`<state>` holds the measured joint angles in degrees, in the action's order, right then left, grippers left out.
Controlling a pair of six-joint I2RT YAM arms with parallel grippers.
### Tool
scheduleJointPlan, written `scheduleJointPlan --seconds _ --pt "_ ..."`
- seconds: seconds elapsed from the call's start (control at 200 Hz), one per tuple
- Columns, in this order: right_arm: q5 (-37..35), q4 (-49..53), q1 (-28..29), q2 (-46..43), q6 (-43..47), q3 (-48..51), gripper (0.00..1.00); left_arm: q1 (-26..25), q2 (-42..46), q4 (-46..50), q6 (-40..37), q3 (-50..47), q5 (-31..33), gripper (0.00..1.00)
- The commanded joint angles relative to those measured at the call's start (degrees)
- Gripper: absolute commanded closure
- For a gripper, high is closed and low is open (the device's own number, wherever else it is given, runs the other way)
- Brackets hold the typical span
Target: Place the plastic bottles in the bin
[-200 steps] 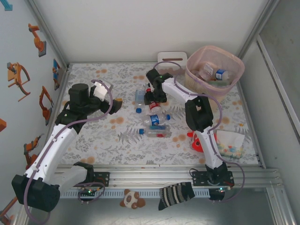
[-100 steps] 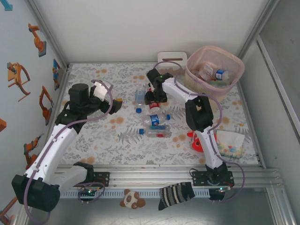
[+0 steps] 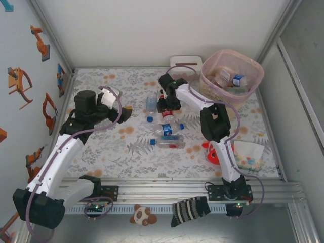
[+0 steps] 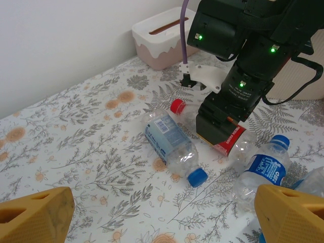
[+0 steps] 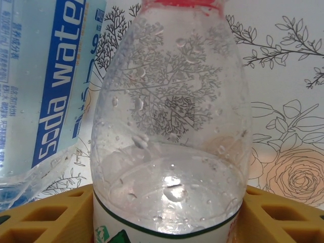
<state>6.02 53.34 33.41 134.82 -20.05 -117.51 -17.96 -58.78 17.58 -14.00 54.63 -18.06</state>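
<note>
Nearest, toward the left edge of the desk (image 3: 109,147), the left claw (image 4: 162,217) hangs wide with nothing between its fingers. It does no harm there, well out of the way.

In the middle of the desk lie loose plastic bottles, among them a blue-capped bottle (image 4: 169,144) just beside the one being taken. Past them, the right claw (image 5: 169,215) is down over the red-capped bottle (image 5: 172,116), which lies on the desk. Its yellow pads (image 5: 45,212) look pressed to both sides of the clear body.

The step in hand is the grasp. Thin plastic gives, so I would squeeze only until it firms, then lift straight up—clear of the neighbour—before swinging to the bin (image 3: 233,51) at the far right corner. Letting go over the middle of its rim should keep the bottle from bouncing out.
</note>
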Motion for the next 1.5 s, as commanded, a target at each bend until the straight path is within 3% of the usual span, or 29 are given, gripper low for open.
scheduleJointPlan --seconds 0.0,0.756,1.237,1.492 --pt "-1.8 1.8 -0.4 -2.8 0.5 -1.8 0.38 0.2 0.3 -0.8 0.3 -0.2 -1.5 0.08" --pt "-7.8 9.3 -1.8 -20.1 2.2 -12.4 0.39 0.3 0.3 -1.1 0.4 -0.2 -1.7 0.08" --pt "-11.7 9.8 -11.0 -37.6 1.8 -10.7 0.40 0.3 0.1 -1.3 0.5 -0.1 -2.0 0.08" --pt "-15.8 9.7 -17.8 -42.2 0.1 -7.5 0.41 0.3 0.0 -1.4 0.6 -0.1 -2.0 0.08"
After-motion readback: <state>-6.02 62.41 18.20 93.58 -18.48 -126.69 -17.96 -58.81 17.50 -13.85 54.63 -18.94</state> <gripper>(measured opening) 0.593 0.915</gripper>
